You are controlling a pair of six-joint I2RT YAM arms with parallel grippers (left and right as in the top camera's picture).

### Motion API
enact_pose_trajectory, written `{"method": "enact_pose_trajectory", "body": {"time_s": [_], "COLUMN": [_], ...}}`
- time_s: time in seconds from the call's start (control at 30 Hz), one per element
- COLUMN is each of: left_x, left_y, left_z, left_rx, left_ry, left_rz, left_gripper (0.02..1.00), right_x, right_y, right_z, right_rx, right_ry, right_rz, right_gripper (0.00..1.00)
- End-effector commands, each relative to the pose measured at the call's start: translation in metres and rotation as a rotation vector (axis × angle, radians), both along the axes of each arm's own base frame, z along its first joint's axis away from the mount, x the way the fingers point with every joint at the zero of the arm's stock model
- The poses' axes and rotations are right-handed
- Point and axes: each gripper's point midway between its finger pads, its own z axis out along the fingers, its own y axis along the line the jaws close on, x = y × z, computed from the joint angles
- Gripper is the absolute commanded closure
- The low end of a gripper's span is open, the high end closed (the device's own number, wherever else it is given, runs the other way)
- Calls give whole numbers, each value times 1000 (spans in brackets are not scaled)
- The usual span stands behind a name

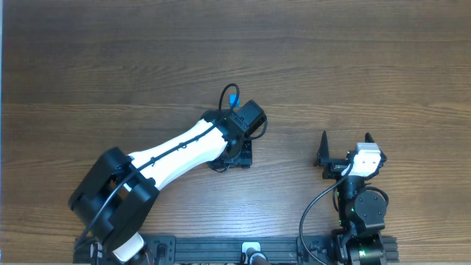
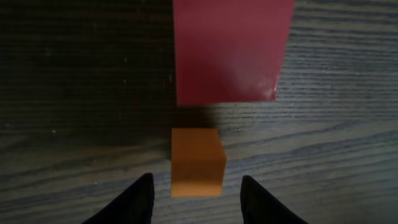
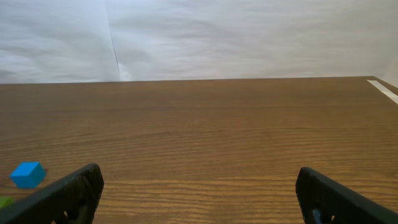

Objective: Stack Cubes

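Left gripper (image 2: pixel 196 180) is held open above the table (image 1: pixel 110 66), nothing gripped. Right gripper (image 3: pixel 198 171) is likewise spread and empty, near its base. Red cube (image 2: pixel 229 50) is recorded just beside the orange cube (image 2: pixel 196 162), which lies below the open left fingers, untouched. Blue cube (image 3: pixel 27 174) rests on the table, well apart.

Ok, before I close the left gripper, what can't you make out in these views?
The red cube: cut off by the left wrist picture's edge, so its far side is out of frame.
The green object: just a sliver at the right wrist picture's edge, near the blue cube; shape unclear.
The orange cube: between the open left gripper, but finger height beside it can't be judged; from above, the left arm's wrist covers that spot.
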Motion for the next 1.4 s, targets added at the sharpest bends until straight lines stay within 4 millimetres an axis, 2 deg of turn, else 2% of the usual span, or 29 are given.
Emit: {"method": "enact_pose_trajectory", "body": {"time_s": [0.03,0.53,0.6,0.67,0.77,1.07,1.2,1.4], "left_x": [-5,-4,-4,-4,-4,-4,-4,1], "left_y": [1,1,1,1,1,1,-2,-4], "left_z": [-13,-25,-25,-25,-25,-25,-19,12], "left_rx": [22,37,37,37,37,34,14,-45], "left_ry": [35,46,45,46,46,48,45,-15], "left_rz": [7,8,8,8,8,7,7,11], "left_gripper": [557,586,612,689,752,801,805,807], "right_x": [0,0,0,0,0,0,0,0], "right_y": [-1,-1,-1,-1,-1,-1,-1,-1], "right_z": [-1,-1,-1,-1,-1,-1,-1,-1], "right_rx": [3,3,2,3,3,3,2,3], "right_ry": [-2,-2,-2,-2,-2,-2,-2,-2], "right_rz": [-5,-5,-5,-5,-5,-5,-5,-5], "right_gripper": [9,9,9,9,9,7,9,7]}}
